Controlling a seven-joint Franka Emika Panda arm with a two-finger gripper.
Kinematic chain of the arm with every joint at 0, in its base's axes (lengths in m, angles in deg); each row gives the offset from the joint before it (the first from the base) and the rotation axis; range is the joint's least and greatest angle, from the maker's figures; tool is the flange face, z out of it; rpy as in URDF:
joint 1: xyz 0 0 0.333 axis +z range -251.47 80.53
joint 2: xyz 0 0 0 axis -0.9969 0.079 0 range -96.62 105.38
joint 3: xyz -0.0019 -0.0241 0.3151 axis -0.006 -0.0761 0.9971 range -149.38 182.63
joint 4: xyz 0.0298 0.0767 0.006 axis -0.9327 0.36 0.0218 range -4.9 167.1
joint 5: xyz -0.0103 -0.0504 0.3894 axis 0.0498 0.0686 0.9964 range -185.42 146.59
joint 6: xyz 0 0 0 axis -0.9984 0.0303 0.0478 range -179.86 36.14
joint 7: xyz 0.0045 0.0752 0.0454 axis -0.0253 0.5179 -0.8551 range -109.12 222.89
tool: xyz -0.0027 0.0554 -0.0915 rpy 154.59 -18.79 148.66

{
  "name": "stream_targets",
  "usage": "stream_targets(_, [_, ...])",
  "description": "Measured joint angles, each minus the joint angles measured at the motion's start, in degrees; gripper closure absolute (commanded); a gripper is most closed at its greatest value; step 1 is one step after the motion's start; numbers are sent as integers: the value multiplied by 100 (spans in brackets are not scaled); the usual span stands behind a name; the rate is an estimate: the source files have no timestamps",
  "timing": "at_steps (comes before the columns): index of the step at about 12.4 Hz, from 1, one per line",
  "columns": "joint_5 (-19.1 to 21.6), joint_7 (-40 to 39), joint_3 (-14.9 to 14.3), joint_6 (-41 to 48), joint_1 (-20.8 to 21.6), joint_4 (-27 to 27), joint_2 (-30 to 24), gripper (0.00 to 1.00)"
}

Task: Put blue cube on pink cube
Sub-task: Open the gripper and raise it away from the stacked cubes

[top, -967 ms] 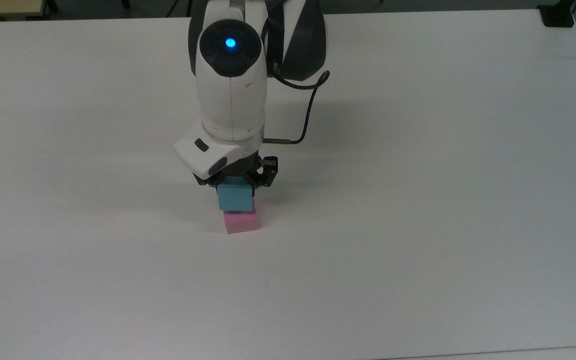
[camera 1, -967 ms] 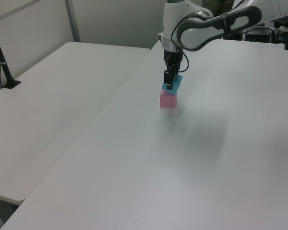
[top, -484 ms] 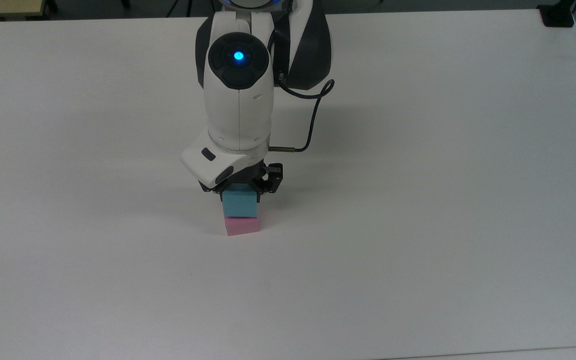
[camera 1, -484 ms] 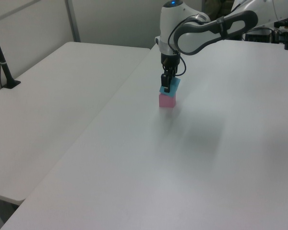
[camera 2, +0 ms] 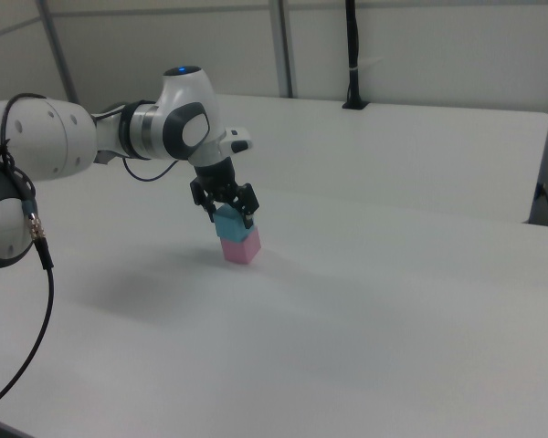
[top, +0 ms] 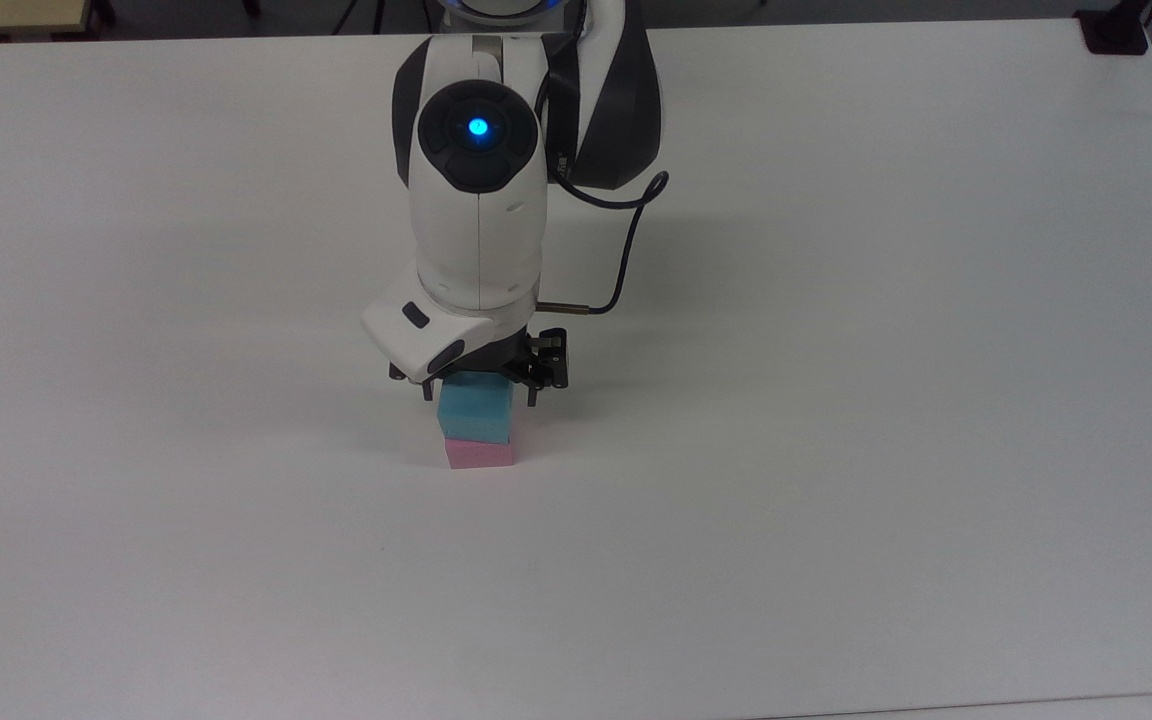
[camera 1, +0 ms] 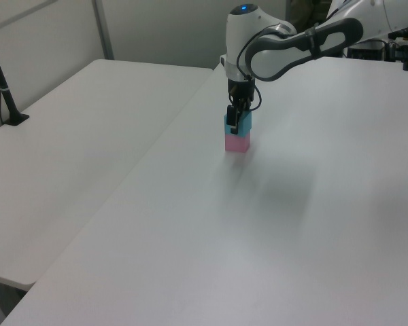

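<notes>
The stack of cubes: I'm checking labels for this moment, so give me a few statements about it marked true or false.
1. The blue cube sits on top of the pink cube. True.
2. The pink cube rests on a green tray. False: it stands directly on the white table.
3. The gripper is directly above the stack, its fingers on either side of the blue cube. True.
4. The blue cube lies on the table beside the pink one. False: it is on top.
5. A third cube stands nearby. False: there are two.

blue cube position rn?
The blue cube sits on top of the pink cube, just left of centre in the top view, with the gripper directly over it.
</notes>
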Motion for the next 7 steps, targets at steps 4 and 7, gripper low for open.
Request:
stream_targets(4, [0, 10, -3, 914, -5, -88, -525, 0])
stream_targets(7, [-9, 148, -3, 1718, -5, 154, -1380, 0])
